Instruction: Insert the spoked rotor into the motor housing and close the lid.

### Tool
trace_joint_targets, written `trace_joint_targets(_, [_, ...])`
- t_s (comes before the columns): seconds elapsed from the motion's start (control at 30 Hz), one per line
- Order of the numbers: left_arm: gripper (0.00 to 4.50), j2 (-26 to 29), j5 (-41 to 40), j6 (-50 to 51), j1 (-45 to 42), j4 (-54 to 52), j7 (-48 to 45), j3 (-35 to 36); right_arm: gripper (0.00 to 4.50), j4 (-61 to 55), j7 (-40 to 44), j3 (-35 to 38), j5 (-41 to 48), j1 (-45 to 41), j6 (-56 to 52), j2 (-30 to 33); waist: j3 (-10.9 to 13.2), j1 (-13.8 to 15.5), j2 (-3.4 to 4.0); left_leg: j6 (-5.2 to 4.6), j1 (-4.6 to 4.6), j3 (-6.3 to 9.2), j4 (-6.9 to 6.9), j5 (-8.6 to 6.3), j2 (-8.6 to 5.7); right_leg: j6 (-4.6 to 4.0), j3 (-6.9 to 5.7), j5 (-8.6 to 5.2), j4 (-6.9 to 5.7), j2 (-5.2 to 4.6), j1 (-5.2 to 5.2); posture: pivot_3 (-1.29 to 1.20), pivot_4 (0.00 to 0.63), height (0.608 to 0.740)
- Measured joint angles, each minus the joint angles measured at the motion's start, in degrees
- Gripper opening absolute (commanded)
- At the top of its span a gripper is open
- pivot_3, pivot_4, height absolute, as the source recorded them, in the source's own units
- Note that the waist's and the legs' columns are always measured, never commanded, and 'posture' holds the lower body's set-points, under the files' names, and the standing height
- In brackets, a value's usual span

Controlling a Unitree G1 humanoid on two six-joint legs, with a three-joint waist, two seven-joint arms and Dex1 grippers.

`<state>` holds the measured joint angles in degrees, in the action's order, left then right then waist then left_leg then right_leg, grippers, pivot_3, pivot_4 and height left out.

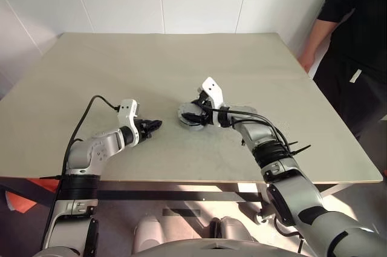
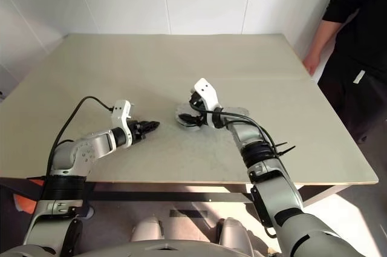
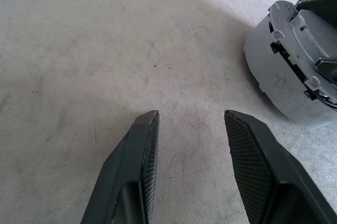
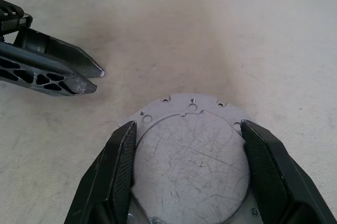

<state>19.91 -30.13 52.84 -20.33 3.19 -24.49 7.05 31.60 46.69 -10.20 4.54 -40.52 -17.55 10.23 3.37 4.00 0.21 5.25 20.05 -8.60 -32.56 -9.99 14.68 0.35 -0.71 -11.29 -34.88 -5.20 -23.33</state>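
- The left gripper (image 1: 156, 125) hangs low over the near part of the table (image 1: 163, 63), its two black wedge-shaped fingers (image 3: 136, 171) parted with bare tabletop in the gap and nothing held.
- Those fingers are matt, with a fine woven pattern on their inner faces.
- The table is a pale beige slab, finely grained and speckled, scuffed in places.
- Just past the left gripper, towards the middle, sits the motor housing (image 3: 281, 71): a squat silver drum with a smooth grey wall and notched, stepped edges at one end.
- The right gripper (image 4: 188, 153) is around it, one black finger on each side of the round body, pads touching or close to the rim.
- From the right wrist the housing (image 4: 189, 150) shows a flat, scratched grey face on a plate with small drilled holes.
- I cannot tell from here where the rotor or the lid are.
- A person (image 1: 357, 33) in dark clothes stands at the far right edge of the table, one hand (image 1: 306, 61) by the corner.
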Motion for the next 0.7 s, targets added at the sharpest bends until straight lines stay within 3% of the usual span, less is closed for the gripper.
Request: trace_joint_targets(0.7, [2.09, 0.1, 0.12, -0.11, -0.21, 0.43, -0.23, 0.0, 3.02, -1.99, -1.41, -0.76, -1.0, 0.93, -0.87, 0.03, 0.0, 0.01, 0.0, 0.0, -0.01, 0.0, 0.0, 0.0, 0.0, 0.0, 0.0, 0.0, 0.0, 0.0, 0.0, 0.0, 0.0, 0.74])
